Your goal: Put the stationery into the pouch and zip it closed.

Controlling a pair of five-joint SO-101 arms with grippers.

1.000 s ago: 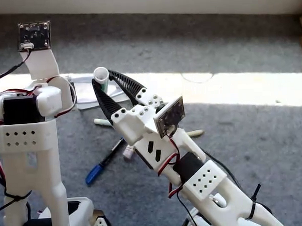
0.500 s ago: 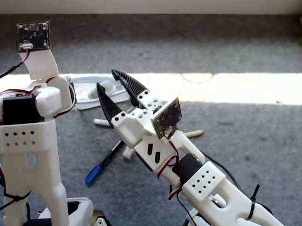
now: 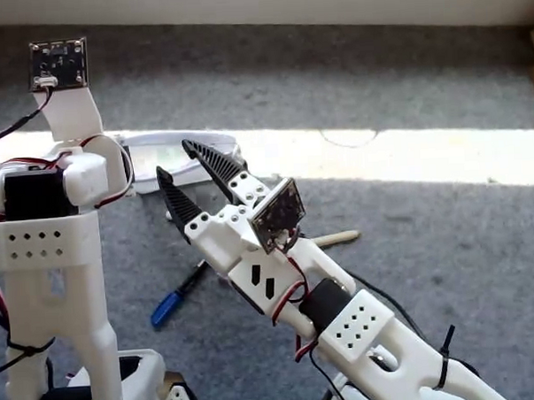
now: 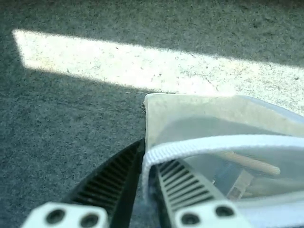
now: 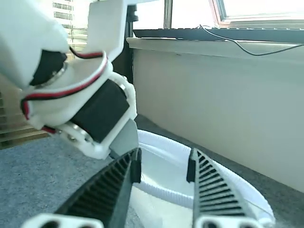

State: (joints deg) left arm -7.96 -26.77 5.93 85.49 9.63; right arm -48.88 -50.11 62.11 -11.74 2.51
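Pouch [image 3: 150, 161], clear with white zip edge, lying mouth open on grey carpet [image 3: 422, 87] at the near edge of a sunlit strip; one end of the zip edge clamped in left gripper [image 4: 145, 159], with a wooden stick-like piece [image 4: 249, 164] visible through the clear wall. Right gripper [image 3: 172, 158] over the pouch mouth, fingers spread apart. Blue-capped pen [image 3: 175, 297] and pale wooden stick [image 3: 335, 239] flat on the carpet outside the pouch, on either side of the right arm.
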